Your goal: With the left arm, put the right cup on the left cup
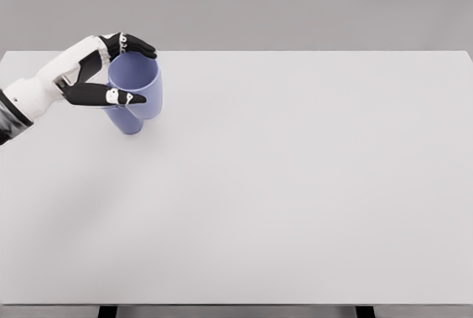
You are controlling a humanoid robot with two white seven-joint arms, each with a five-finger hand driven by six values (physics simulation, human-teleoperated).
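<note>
Desk (295,207): nearest to us, its white top fills most of the head view; the front edge runs along the bottom of the picture, the far edge lies just behind the cups.
Open room: we see bare desk across the whole middle, right and front; only the far left corner is taken up.
Left robot hand (111,70): our left arm comes in from the left edge; thumb and fingers are curled around the upper cup, fingers on its far rim, thumb across its near side.
Upper cup (137,85): blue, mouth open upward and tipped a little toward us; long axis near vertical, leaning slightly to the right at the base.
Lower cup (127,122): blue, only its lower part shows beneath the upper cup, standing on the desk.
Relation: the upper cup is still held in the air, overlapping the lower one in view; it is not yet placed in it.
Edges: both cups are near the desk's far left corner, close to the far edge.
</note>
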